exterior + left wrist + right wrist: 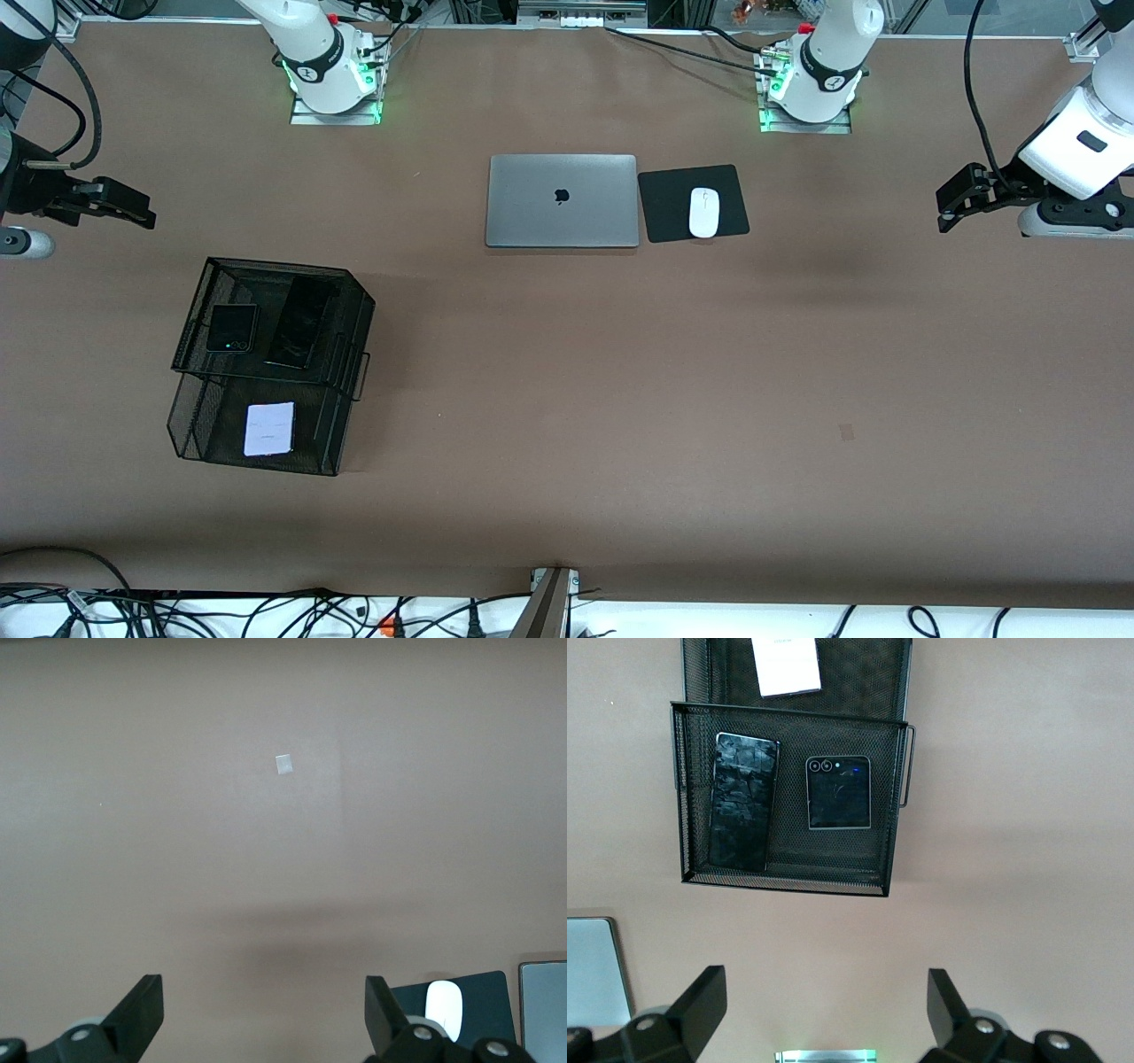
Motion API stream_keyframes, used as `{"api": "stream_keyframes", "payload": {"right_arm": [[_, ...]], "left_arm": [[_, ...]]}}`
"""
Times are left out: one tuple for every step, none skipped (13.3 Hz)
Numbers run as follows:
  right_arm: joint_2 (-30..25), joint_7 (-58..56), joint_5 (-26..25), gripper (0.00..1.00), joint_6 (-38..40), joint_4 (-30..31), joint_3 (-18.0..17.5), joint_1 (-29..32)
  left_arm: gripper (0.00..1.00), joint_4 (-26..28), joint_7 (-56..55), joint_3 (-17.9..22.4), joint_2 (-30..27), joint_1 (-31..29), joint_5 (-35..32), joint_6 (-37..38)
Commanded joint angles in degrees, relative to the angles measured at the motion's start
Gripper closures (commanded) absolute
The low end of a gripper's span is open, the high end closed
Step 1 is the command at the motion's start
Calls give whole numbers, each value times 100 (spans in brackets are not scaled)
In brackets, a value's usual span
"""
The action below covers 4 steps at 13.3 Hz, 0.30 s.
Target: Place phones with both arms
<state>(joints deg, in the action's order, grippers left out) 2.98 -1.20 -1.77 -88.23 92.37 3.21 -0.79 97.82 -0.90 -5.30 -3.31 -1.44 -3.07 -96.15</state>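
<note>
A two-tier black mesh tray (353, 301) stands toward the right arm's end of the table. Its upper tier holds the squarish black flip phone (231, 328) (838, 792) and, beside it, the long black slab phone (299, 323) (742, 802). The pale lavender-white phone (268, 429) (786, 665) lies in the lower tier, nearer the front camera. My right gripper (142, 213) (824, 1001) hangs open over bare table at that end, apart from the tray. At the left arm's end, my left gripper (946, 208) (263, 1010) is open over bare table. Nothing sits between either pair of fingers.
A closed grey laptop (562, 201) lies mid-table near the bases. Beside it is a white mouse (703, 212) (446, 1008) on a black pad (664, 204). A small tape patch (284, 765) marks the brown tabletop. Cables run along the table's edge nearest the front camera.
</note>
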Motion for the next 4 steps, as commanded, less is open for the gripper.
{"api": "stream_keyframes", "payload": {"right_arm": [[-17, 23, -52, 0, 122, -70, -110, 114], [-26, 41, -43, 0, 105, -61, -119, 114], [-17, 67, -34, 0, 105, -61, -119, 114], [-17, 76, -17, 0, 87, -61, -110, 114]], "left_arm": [[0, -141, 38, 2, 58, -32, 43, 105], [0, -141, 38, 11, 58, -41, 35, 105], [0, -141, 38, 11, 58, -41, 35, 105], [0, -141, 38, 11, 58, -41, 35, 105]]}}
